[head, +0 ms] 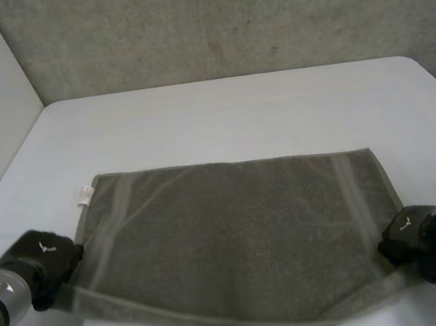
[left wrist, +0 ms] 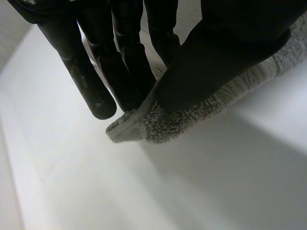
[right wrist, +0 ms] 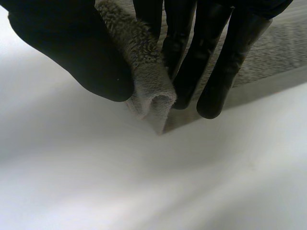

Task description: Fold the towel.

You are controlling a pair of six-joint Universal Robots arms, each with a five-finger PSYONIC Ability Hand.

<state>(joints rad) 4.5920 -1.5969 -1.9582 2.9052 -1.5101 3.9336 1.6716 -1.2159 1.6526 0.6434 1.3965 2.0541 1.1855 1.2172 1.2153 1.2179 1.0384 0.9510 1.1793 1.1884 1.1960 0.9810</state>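
While the towel (head: 235, 240) looks nicely spread out, I'd say you're only at the start of this one. It's lying open across the near half of the white table (head: 236, 113), long side running 9 to 3 o'clock. I can't spot a fold in it anywhere, as far as the head view shows. There's a little white label (head: 84, 196) poking out at its 10 o'clock corner.

The grab is the part that looks done:
- Your left hand (head: 43, 260) is on the towel's 8 o'clock corner. In its wrist view the thumb presses the fluffy corner against the fingers (left wrist: 91, 81), so that's a proper pinch with cloth actually in it.
- Your right hand (head: 415, 242) is on the 4 o'clock corner. Same deal there: the corner is bunched into a small pleat and squeezed between thumb and fingers.

The near edge between the two hands seems to be up off the table a bit. The far edge at 12 o'clock lies flat.

So, my read: both corners are secured and the fold itself isn't made yet. What's left is carrying the near edge over to 12 o'clock, lining up the corners, letting go, and maybe a second fold after that.
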